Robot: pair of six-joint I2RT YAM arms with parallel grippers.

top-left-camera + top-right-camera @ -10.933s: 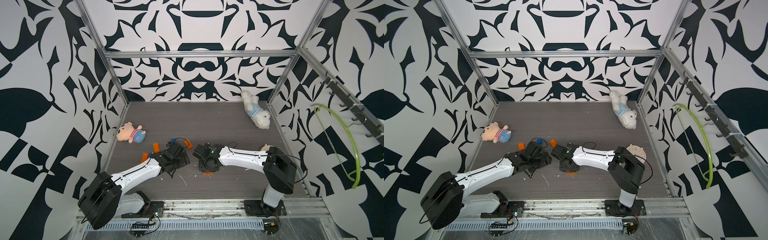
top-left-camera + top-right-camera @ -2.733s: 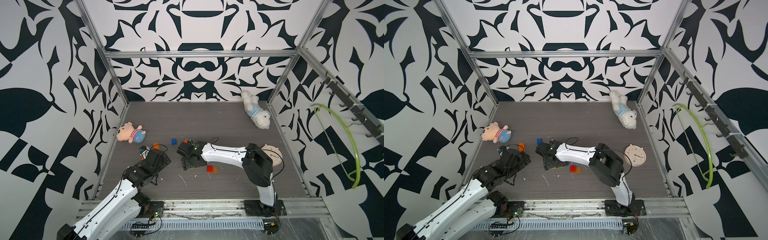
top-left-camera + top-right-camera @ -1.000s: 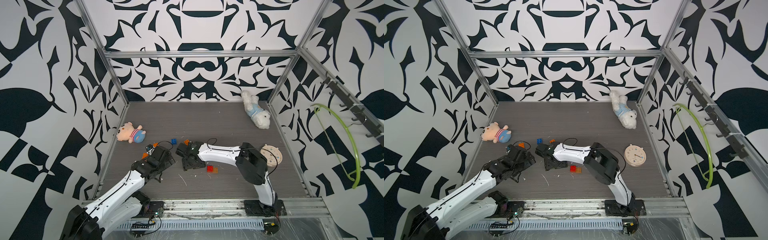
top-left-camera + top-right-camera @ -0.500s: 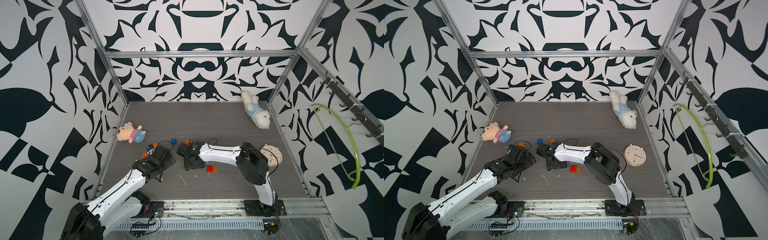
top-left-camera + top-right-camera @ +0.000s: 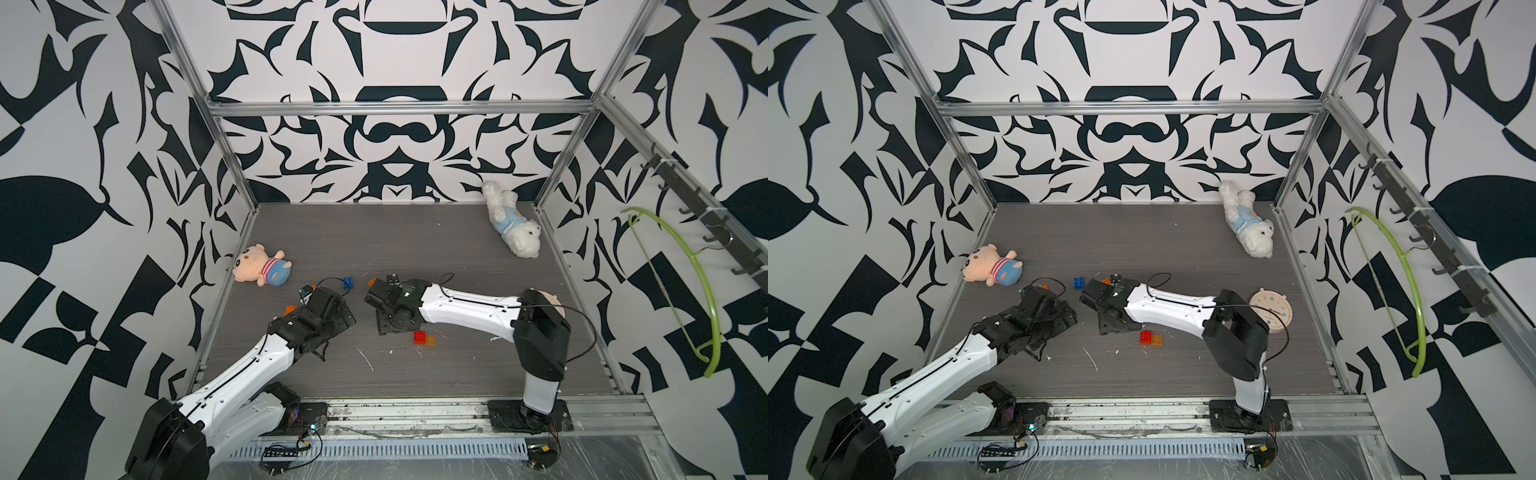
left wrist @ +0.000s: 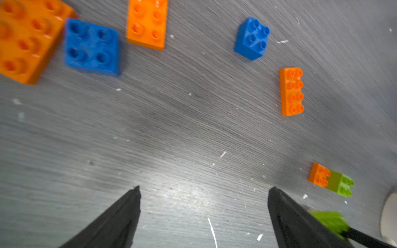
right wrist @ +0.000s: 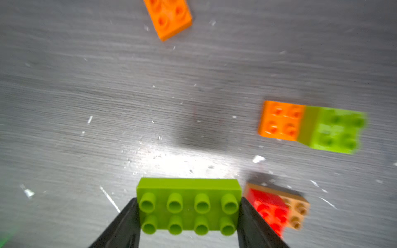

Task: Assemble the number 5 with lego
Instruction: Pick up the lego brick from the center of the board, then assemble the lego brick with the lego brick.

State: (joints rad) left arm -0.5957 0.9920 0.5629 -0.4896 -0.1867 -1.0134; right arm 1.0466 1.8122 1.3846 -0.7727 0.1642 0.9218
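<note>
Two grippers down low, mid-front of grey tabletop point(image 5: 415, 249). R gripper point(image 7: 188, 200): closed on lime oblong brick point(image 7: 188, 207), one finger point(image 7: 120, 225) at each short end, studs toward wrist cam. Can't tell whether lifted or resting on table. Lime oblong brick point(image 6: 328, 221) also caught in L wrist view, blurred, behind an L finger. L gripper point(image 6: 204, 190): spread wide, holding nothing, only bare table btwn tips. Fingertips of both hidden under wrists in both top views.

Rest of lego loose on table. Via L wrist cam:
- big orange brick point(image 6: 25, 40) touching blue square point(image 6: 92, 47)
- orange oblong point(image 6: 148, 23) just beside that blue square
- lone blue square point(image 6: 252, 38) well apart from those
- second orange oblong point(image 6: 291, 92) near lone blue square
- orange-lime pair point(image 6: 330, 180), lime square stacked on one end of orange brick, nearest to R gripper

Via R wrist cam: orange-lime pair point(image 7: 311, 126) flat, studs up; red-amber pair point(image 7: 277, 210) just beside held brick, partly behind a finger; one more orange brick point(image 7: 169, 17) further off, cut by frame edge.

In both top views: red-amber pair point(image 5: 424, 338) on near side of R wrist; lone blue square point(image 5: 348, 283) on far side, btwn the two wrists.

Elsewhere:
- pig plush point(image 5: 259, 268) by L wall
- white dog plush point(image 5: 513, 226) in far R corner
- round clock point(image 5: 1271, 309) behind R arm's elbow
- green hanger point(image 5: 685, 286) on wall hooks
</note>
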